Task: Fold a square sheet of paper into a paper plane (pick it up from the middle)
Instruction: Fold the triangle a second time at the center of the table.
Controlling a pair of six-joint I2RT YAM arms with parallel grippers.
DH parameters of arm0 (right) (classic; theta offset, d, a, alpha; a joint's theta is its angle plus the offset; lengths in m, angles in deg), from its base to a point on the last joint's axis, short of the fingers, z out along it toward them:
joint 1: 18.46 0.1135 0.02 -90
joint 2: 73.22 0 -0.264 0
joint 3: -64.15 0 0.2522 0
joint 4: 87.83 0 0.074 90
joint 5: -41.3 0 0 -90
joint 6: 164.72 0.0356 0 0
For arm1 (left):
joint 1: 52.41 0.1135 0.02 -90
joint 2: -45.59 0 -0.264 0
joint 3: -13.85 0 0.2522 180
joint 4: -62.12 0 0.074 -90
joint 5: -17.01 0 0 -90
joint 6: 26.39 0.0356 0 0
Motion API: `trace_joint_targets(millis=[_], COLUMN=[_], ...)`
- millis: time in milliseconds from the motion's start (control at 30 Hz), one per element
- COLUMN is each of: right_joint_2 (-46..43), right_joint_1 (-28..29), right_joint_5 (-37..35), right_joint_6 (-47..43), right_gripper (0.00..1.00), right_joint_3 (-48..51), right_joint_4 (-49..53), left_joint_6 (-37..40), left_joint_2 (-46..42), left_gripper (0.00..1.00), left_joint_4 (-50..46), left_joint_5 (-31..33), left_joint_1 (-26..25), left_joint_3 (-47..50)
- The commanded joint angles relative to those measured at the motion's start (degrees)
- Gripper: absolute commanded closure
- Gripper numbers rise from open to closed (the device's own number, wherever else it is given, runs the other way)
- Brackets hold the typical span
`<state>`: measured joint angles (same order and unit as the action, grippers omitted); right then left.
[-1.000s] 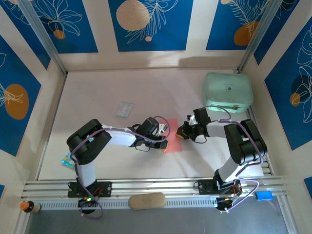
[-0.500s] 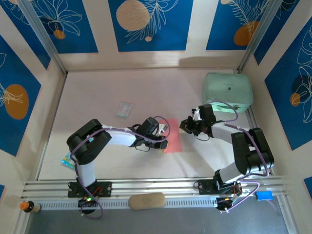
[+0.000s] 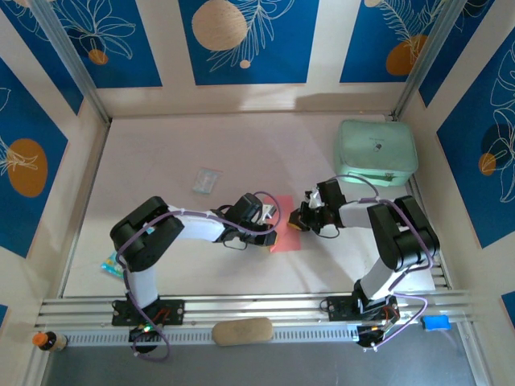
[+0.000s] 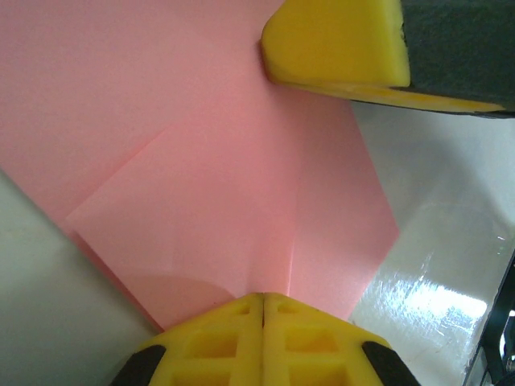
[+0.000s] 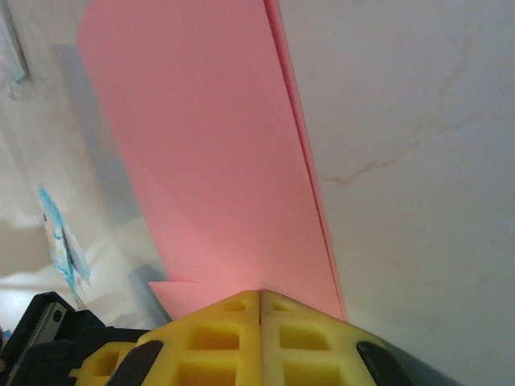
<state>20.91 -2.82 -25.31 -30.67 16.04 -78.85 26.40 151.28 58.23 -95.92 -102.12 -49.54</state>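
Blue leaf-patterned walls (image 3: 265, 48) are enclosing a white table (image 3: 241, 145), with a mint-green case (image 3: 376, 149) sitting at its far right corner. Near the middle, the square sheet of paper (image 3: 286, 235) (image 4: 201, 161) (image 5: 209, 145) is lying flat, already folded into a narrow strip with a creased flap. The left gripper (image 3: 272, 219) (image 4: 263, 310) is resting on the strip's left side with its fingers pressed together. The right gripper (image 3: 298, 219) (image 5: 260, 301), closed the same way, is meeting the strip's right side. A small clear packet (image 3: 207, 180) is lying well apart, toward the far left.
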Motion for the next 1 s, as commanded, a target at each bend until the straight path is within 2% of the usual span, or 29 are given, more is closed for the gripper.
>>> trace_joint_targets(millis=[0,167,367,633,800,967], right_joint_2=[1.3,-2.9,-6.8,-3.1,-1.4,-0.4], right_joint_1=[-3.0,-3.8,-1.1,2.8,1.8,1.0], right_joint_5=[-0.2,0.6,2.7,2.3,-2.1,-2.4], right_joint_6=[-0.4,-1.7,-2.2,-2.4,-0.9,0.1], right_gripper=[1.0,1.0,1.0,1.0,1.0,1.0], right_joint_3=[0.9,-0.5,0.4,1.3,3.1,3.7], right_joint_4=[-1.6,-0.2,-0.1,0.5,1.5,1.1], left_joint_6=[0.4,0.6,0.6,0.5,0.7,0.5], left_joint_2=[2.3,2.2,1.9,1.8,1.1,-0.9], left_gripper=[1.0,1.0,1.0,1.0,1.0,1.0], left_joint_4=[-9.8,-10.3,-10.3,-10.4,-11.8,-13.3], left_joint_5=[1.9,2.0,2.5,2.1,2.5,2.7], left_joint_1=[0.1,0.1,0.1,0.1,0.1,0.1], left_joint_3=[2.4,2.3,2.0,0.9,-0.9,-4.0])
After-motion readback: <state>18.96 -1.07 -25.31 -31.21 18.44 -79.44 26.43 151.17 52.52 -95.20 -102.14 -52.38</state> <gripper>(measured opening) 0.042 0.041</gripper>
